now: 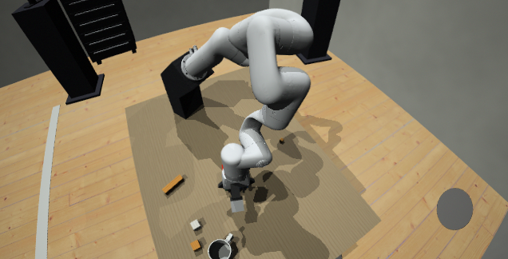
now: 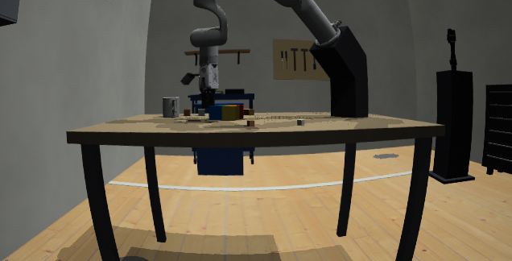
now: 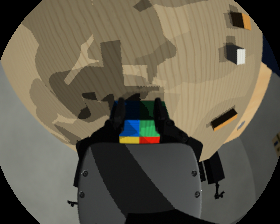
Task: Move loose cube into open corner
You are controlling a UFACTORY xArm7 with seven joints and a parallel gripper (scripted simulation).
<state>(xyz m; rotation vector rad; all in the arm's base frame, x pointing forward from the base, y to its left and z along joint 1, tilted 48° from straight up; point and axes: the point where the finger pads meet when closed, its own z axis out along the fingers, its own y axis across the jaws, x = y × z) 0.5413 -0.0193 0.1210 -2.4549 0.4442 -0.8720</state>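
Note:
In the wrist view, a blue cube [image 3: 131,128], a green cube [image 3: 148,128], a yellow cube [image 3: 130,140] and a red cube [image 3: 149,140] lie close together in a square-like group, straight below my gripper [image 3: 139,105]. Its fingers stand partly open with nothing between them. In the exterior view the gripper [image 2: 208,101] hangs just above the blue cube [image 2: 215,112], with the yellow cube [image 2: 230,112] and the red cube [image 2: 241,110] beside it. The green cube is hidden there. In the overhead view the gripper [image 1: 236,190] covers the cubes. I cannot tell whether any gaps remain between them.
A metal mug [image 1: 219,249] stands at the table's near edge, with a small white block [image 1: 195,225] and a small orange block [image 1: 195,245] beside it. An orange bar [image 1: 172,184] lies to the left. A tiny brown block [image 1: 282,141] lies farther back. The arm's black pedestal [image 1: 181,89] stands at the rear.

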